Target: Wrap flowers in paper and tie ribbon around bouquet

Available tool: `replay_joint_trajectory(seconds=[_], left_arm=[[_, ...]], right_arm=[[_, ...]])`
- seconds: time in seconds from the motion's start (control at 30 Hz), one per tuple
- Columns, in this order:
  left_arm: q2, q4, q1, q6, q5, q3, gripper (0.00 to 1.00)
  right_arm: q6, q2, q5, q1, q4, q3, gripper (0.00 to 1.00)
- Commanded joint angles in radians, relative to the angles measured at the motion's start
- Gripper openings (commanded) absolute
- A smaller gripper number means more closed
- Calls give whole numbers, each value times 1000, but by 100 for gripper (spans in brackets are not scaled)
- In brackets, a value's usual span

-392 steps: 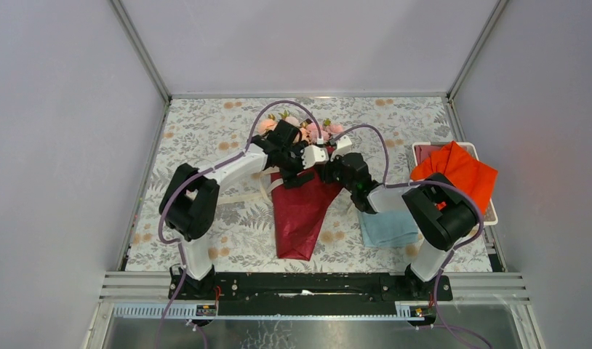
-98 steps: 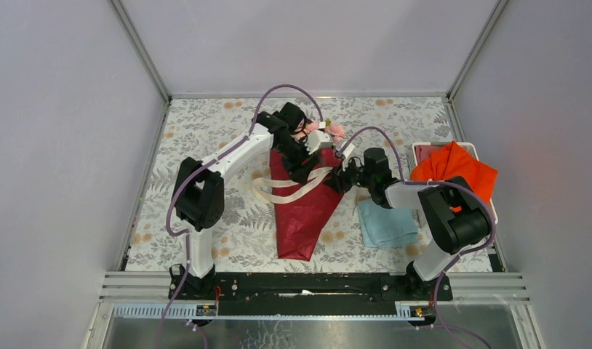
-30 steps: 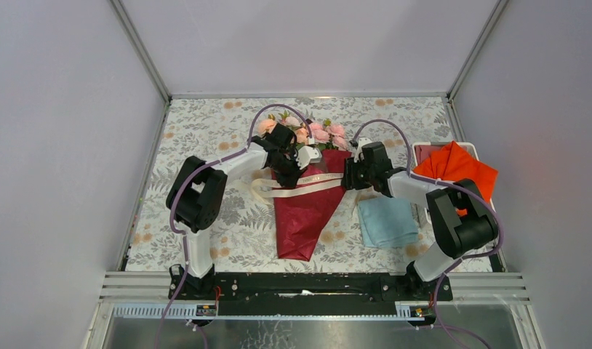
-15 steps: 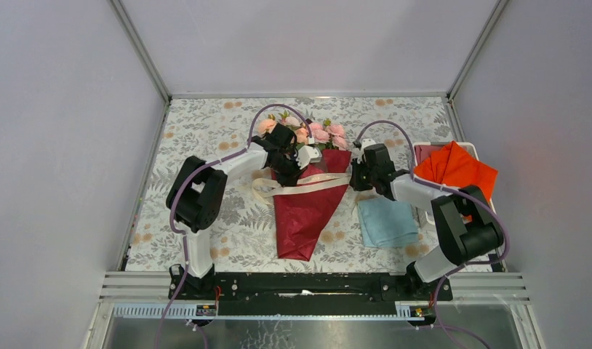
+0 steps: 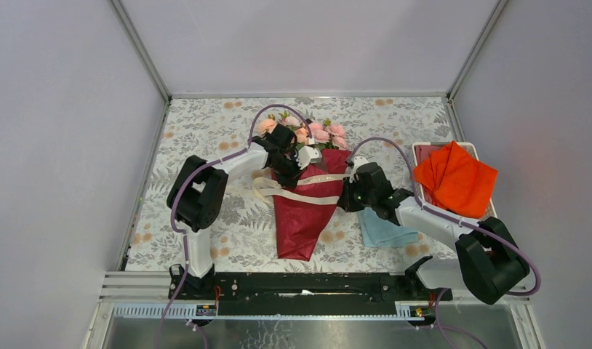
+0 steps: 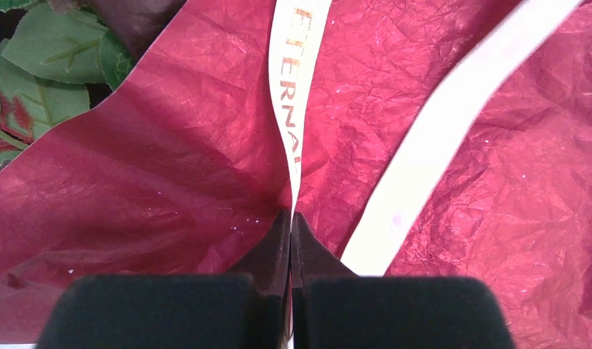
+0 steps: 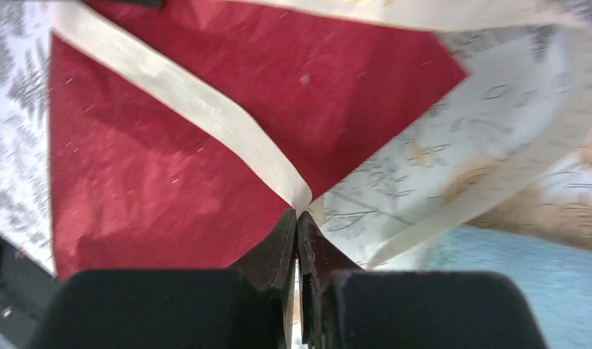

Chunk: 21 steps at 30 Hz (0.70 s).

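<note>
Grey-walled enclosure, its floor covered by a fern-and-blossom tablecloth (image 5: 206, 131).

Containers: one white tray (image 5: 418, 147) at the right edge. It holds one orange-red cloth (image 5: 457, 180), which spills over the rim. A darker pinkish item shows under it at the far corner, kind unclear. One light blue cloth (image 5: 386, 231) lies flat on the tablecloth near the tray, outside it.

Jaws:
- left gripper (image 6: 289, 222): pressed fully together, pinching the lettered strand of the ribbon (image 5: 308, 195) edge-on, just above the paper (image 6: 169, 167) near the cone's wide end.
- right gripper (image 7: 297, 218): closed to a sliver, with the ribbon nipped at the fingertips, at the cone's right edge beside the light blue cloth.

Counts:
- bouquet (image 5: 302, 214): one, mid-table, lying flat, its point toward the arm bases.
- paper: one crimson, crinkled sheet, rolled into the cone.
- flowers (image 5: 318, 133): one bunch of pink and peach blooms with green leaves (image 6: 38, 65) at the far, wide end; the number of blooms is not clear.
- ribbon: one, cream, with two strands crossing the cone's upper half and loose loops on the tablecloth to its left.
- arms: two; grippers: two, both on the same ribbon.
</note>
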Motion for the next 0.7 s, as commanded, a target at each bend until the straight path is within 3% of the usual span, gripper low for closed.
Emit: replay_joint_trajectory(seconds=[0.0,0.2,0.37,0.67], left_arm=[[-10,6,-4,6,17,32,0],[-68,-108,-4,28,13,107,0],[-159,-310,-8,42,98,168,0],[-262,-437,-83,84,181,-20,3]], right_arm=[[93,-11,-127,54,66,-24,8],[164,112,-91,51,197,-5,6],[222,205,-67,31,278,8,5],[252,220,-91,18,343,-4,4]])
